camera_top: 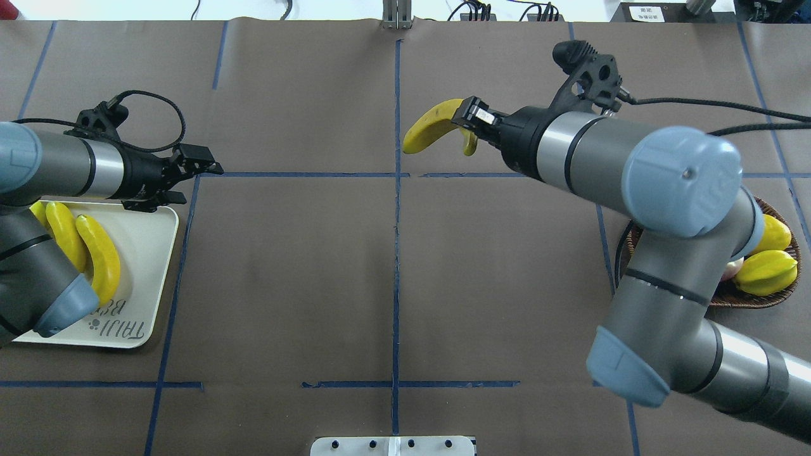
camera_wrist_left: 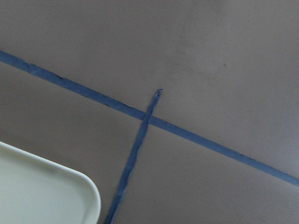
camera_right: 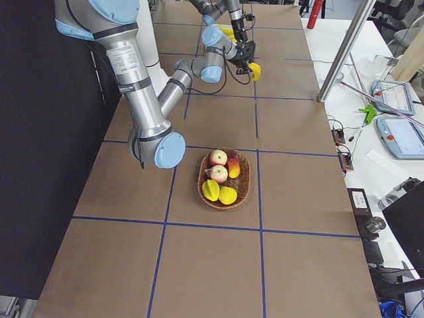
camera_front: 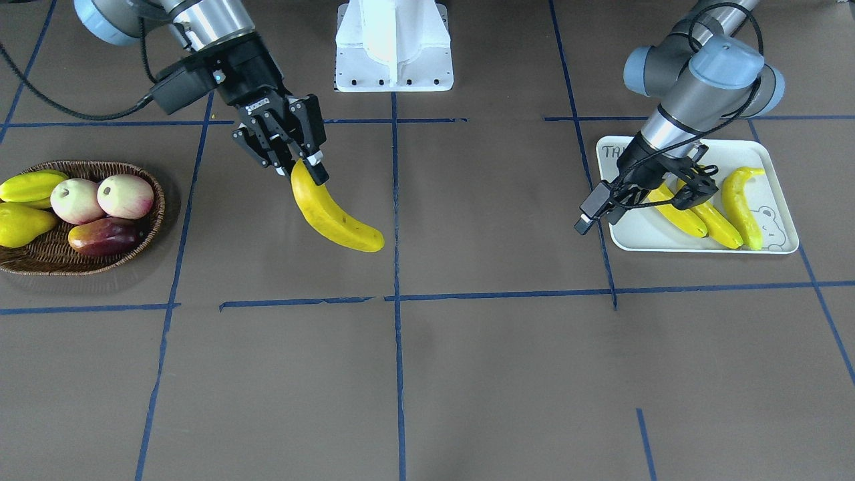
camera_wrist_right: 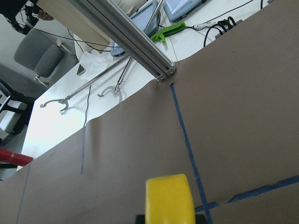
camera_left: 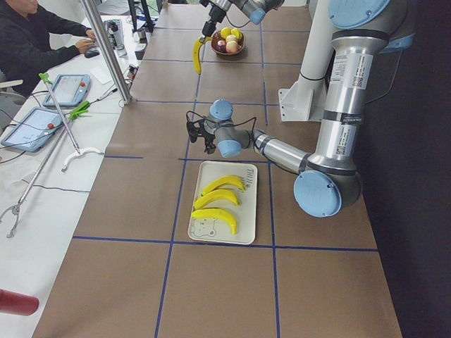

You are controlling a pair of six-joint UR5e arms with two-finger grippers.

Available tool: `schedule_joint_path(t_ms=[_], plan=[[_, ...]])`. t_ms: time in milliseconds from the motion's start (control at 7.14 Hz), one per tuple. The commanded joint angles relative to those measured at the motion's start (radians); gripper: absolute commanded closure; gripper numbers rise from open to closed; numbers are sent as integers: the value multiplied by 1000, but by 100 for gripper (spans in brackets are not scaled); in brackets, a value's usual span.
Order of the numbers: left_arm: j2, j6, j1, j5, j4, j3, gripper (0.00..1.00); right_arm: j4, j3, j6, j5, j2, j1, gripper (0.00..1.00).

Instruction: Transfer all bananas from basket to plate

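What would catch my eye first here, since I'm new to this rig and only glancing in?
The right gripper stands out, shut on a bright-yellow banana that hangs over the table near its centre line. Next come three bananas lying side by side on the white tray, with the open left gripper near its corner. The wicker basket holds other fruit, no bananas.

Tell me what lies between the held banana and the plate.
Between banana and plate, only bare table and blue tape lines, per the overhead view.
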Motion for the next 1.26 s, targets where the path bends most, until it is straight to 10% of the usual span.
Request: schedule_joint_path(t_ms=[0,1120], plan=[[-157,-308,6,3,5,17,0,-2,11,6,-255,25,-162,100],[-381,-957,110,70,122,9,0,-5,2,-5,-338,33,-207,100]])
